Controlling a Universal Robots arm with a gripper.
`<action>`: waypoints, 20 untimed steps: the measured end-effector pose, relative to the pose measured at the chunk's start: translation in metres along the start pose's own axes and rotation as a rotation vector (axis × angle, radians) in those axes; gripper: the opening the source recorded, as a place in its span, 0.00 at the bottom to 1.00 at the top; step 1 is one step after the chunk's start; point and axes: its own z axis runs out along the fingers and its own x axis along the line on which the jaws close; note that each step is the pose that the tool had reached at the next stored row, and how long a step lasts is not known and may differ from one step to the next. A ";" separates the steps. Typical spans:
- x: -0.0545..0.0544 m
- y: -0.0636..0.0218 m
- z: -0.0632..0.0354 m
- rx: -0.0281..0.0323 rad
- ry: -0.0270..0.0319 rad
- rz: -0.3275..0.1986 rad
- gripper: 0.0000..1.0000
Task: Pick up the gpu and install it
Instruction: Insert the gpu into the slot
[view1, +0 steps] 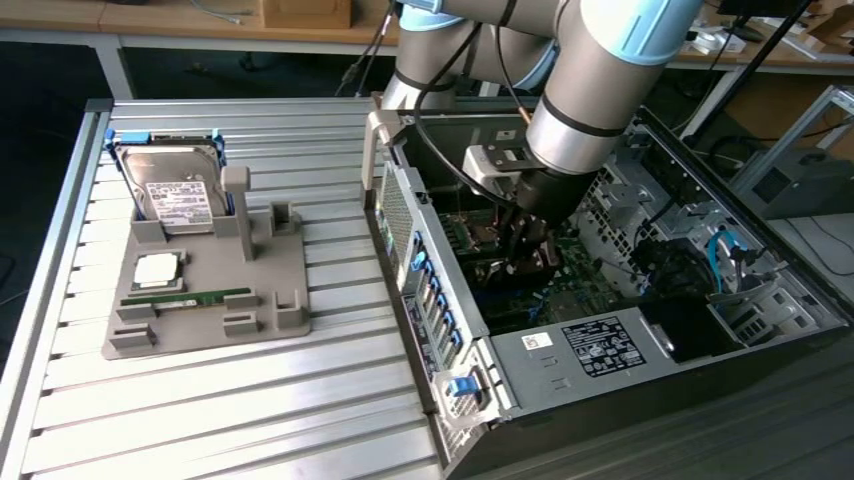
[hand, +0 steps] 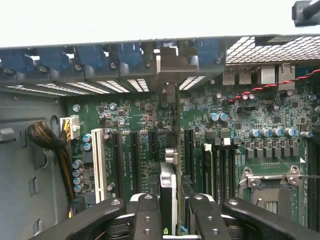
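The gripper (hand: 171, 205) is down inside the open case (view1: 534, 345), its fingers pinching the gpu (hand: 168, 182). The gpu stands edge-on over the motherboard (hand: 125, 112), its far end by the case's slotted wall. At the exterior view's left, a hard drive (view1: 180, 190) sits on the tray (view1: 267, 320).

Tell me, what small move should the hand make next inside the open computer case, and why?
Probably a slow, straight push toward the green motherboard. The hand grips the thin dark greenish gpu card edge-on among the long black slots, its end near the grey rear wall; whether it is seated I cannot tell.
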 end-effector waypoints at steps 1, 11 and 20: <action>0.000 0.0000 0.0000 -0.0001 0.0000 0.000 0.27; 0.001 -0.0001 0.0003 0.0000 0.0001 -0.007 0.27; 0.001 -0.0001 0.0010 0.0000 0.0011 -0.030 0.27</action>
